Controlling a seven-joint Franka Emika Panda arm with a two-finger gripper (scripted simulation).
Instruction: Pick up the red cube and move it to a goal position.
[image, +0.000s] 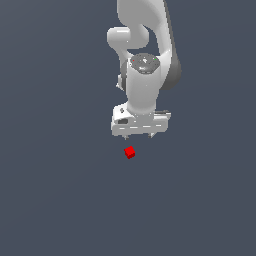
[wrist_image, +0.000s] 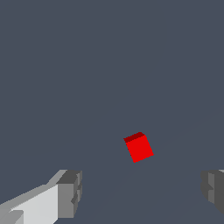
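The red cube (image: 130, 152) is a tiny bright red block lying on the flat dark grey surface, just in front of and below the white arm's hand. My gripper (image: 141, 135) hangs above it, pointing down, with only short finger stubs showing under the white hand. In the wrist view the cube (wrist_image: 139, 148) lies on the floor, apart from both fingers. The two grey fingertips (wrist_image: 70, 194) stand far apart at the frame's sides, so the gripper (wrist_image: 142, 190) is open and empty.
The dark grey surface (image: 55, 190) stretches all around with nothing else on it. The white arm (image: 145, 55) rises behind the gripper.
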